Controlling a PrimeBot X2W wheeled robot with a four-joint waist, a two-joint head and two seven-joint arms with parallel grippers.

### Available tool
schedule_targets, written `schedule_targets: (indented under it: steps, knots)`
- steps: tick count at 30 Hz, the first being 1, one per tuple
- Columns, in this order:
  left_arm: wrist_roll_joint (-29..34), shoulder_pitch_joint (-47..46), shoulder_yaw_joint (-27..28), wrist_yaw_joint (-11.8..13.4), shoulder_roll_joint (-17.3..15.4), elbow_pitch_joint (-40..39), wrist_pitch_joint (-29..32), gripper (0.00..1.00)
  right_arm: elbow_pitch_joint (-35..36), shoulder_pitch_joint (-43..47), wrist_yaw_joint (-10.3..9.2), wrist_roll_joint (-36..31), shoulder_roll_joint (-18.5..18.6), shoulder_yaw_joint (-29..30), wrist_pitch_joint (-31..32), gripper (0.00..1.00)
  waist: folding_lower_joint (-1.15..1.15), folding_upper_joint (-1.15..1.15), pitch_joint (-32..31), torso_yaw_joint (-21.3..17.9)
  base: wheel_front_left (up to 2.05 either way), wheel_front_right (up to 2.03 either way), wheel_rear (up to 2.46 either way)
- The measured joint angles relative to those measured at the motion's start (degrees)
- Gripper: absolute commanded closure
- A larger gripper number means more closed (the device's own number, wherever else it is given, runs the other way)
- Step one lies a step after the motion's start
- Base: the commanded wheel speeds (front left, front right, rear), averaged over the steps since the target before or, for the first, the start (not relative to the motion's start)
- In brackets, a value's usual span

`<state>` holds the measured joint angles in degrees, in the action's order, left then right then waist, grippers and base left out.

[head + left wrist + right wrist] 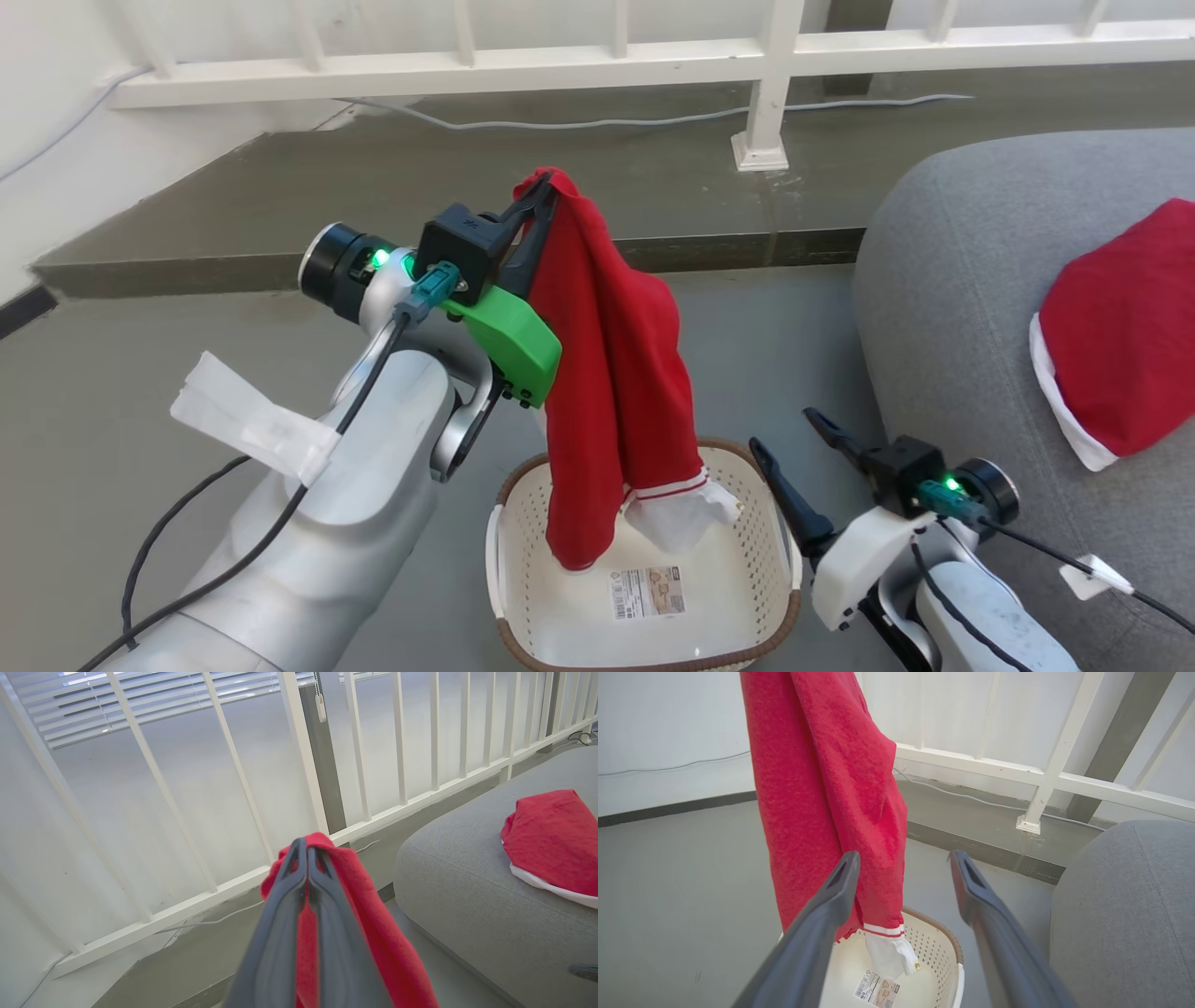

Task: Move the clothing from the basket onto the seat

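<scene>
Centrally, the left claw (545, 187) pinched a red garment (611, 373) with white-striped cuff, dangling into the basket (758, 523); lower right, the right claw (782, 431) gaped empty.

The left end effector (546, 187) is raised on a bent arm, fingers (534, 233) clamped together on the clothing (607, 373). Below and to its right, the right end effector (782, 429) points nearly level, fingers (789, 499) spread wide.

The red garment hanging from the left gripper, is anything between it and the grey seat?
Partly. The garment has its white cuff hanging inside the basket, and the open right gripper sits low between basket and seat. Higher up, nothing visible blocks the way.
</scene>
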<state>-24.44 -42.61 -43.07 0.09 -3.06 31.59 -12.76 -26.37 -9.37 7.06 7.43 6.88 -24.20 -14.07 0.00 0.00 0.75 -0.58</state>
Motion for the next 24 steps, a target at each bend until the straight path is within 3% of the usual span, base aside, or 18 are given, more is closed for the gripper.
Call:
schedule_targets:
  steps: [11,24]
  knots:
    - [0.08,-0.27,-2.68,-0.12,0.34,-2.09,1.49,1.0,-6.34,-7.79,0.02,-1.26,-1.65,-8.15,-0.01,0.0,0.0,0.0,-0.06,3.2,0.0,0.0,0.0]
    - [0.08,-0.38,-4.24,-0.14,0.45,-4.86,3.09,1.0,-15.03,-13.34,0.07,1.12,-2.98,-12.09,-0.02,0.0,0.0,0.0,-0.48,5.43,0.0,0.0,0.0]
